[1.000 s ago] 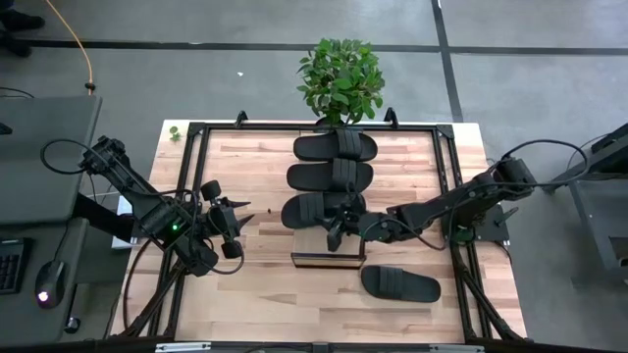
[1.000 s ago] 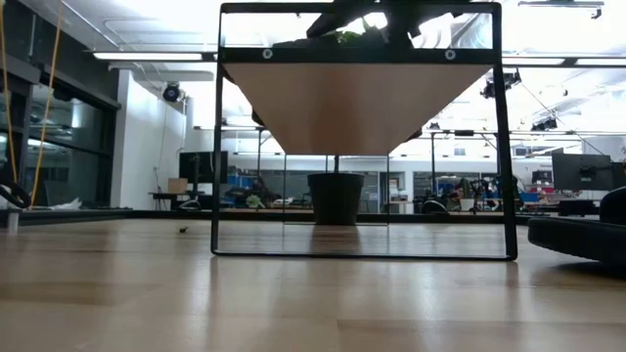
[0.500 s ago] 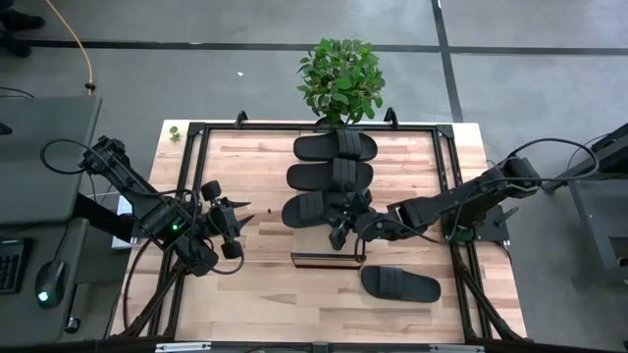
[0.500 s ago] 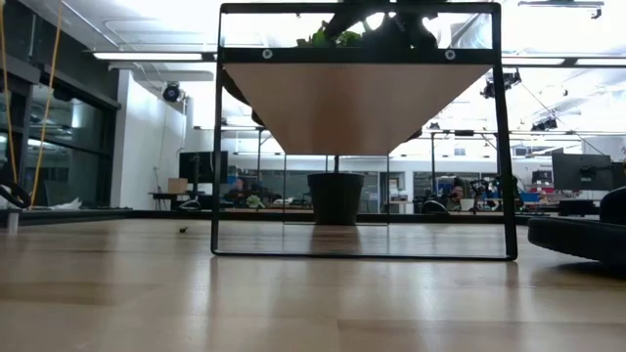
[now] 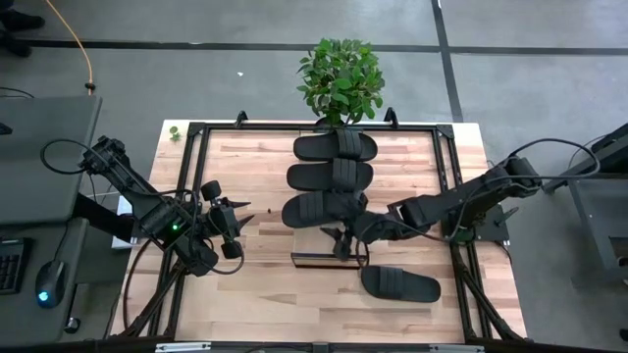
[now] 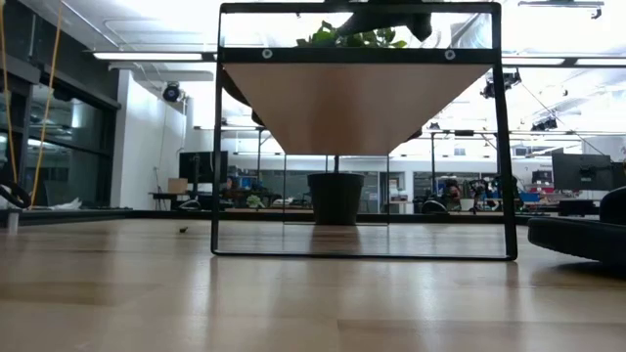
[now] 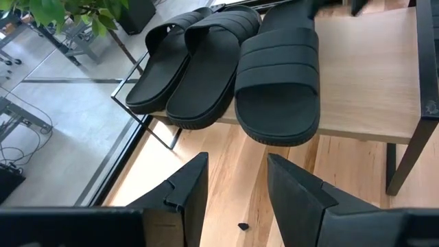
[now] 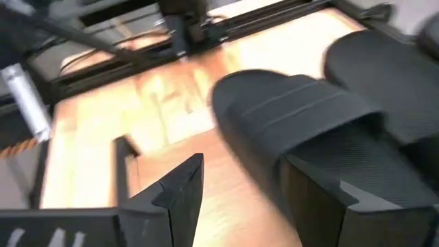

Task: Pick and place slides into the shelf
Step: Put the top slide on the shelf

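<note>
Three black slides (image 5: pixel 331 176) lie side by side on the light-wood shelf (image 5: pixel 309 243), soles flat on its board, and they also show in the left wrist view (image 7: pixel 274 82). The fourth slide (image 5: pixel 400 284) lies on the tabletop, right of the shelf's near end, and is visible in the low view (image 6: pixel 577 240). My right gripper (image 5: pixel 343 245) is open above the near end of the board, just short of the nearest shelved slide (image 8: pixel 309 130). My left gripper (image 5: pixel 240 216) is open and waits over the table to the left of the shelf.
A potted plant (image 5: pixel 340 78) stands beyond the table's far edge, behind the shelf. A black metal frame (image 5: pixel 196 132) runs around the tabletop. The shelf stands raised on thin dark legs (image 6: pixel 217 147). Bare wood lies left of the shelf and along the near edge.
My right gripper has drawn back a little from the nearest shelved slide toward the table's near edge, along the board. The three slides on the shelf and the one on the table have stayed where they were.
</note>
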`<state>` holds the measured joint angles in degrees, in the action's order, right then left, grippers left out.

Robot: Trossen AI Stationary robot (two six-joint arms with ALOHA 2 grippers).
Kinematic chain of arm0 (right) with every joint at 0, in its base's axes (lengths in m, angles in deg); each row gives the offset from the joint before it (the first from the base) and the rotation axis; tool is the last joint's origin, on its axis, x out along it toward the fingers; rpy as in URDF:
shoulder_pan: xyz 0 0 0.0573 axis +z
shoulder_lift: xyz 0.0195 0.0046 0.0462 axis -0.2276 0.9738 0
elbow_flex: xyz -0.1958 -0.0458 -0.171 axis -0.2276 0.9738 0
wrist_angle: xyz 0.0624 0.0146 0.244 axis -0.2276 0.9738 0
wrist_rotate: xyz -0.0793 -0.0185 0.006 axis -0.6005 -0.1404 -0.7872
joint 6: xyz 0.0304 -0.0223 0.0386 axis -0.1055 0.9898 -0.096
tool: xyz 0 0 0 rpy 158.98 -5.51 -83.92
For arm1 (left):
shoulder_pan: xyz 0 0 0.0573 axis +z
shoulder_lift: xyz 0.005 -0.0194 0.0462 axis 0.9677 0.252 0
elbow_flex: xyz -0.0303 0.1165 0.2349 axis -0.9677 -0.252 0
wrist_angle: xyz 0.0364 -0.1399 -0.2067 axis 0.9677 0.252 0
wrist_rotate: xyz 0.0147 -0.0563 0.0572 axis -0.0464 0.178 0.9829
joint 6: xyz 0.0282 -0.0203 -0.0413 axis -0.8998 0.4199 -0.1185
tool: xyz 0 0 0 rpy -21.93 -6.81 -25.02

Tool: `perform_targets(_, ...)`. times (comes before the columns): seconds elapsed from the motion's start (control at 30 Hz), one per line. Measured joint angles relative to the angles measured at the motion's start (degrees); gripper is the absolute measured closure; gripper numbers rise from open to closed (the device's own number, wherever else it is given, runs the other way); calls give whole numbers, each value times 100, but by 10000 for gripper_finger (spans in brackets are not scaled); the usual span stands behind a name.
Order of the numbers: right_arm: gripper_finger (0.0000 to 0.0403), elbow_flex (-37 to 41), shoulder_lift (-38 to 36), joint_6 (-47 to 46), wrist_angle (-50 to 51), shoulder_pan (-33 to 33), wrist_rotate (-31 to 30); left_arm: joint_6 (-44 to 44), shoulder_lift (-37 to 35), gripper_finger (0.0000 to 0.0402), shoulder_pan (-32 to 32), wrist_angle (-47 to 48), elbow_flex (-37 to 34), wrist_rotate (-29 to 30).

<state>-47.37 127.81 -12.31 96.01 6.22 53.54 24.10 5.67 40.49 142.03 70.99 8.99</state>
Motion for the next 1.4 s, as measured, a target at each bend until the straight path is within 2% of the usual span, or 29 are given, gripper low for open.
perform_targets(0.1,219,0,1,99,-79,71,260,0,0,268,2,0,0,0)
perform_targets(0.27,219,-2,58,245,-125,138,273,0,0,268,2,0,0,2)
perform_targets(0.57,219,-2,660,686,-816,-1,896,0,0,268,1,-13,0,4)
perform_targets(0.8,219,-2,763,704,-797,-171,707,-2,0,268,2,-12,-1,2)
perform_targets(1.2,219,-2,761,1001,-258,-174,-529,-2,2,268,2,-11,-2,4)
perform_targets(1.4,219,-2,761,1006,-149,-168,-631,-2,0,268,0,-11,0,2)
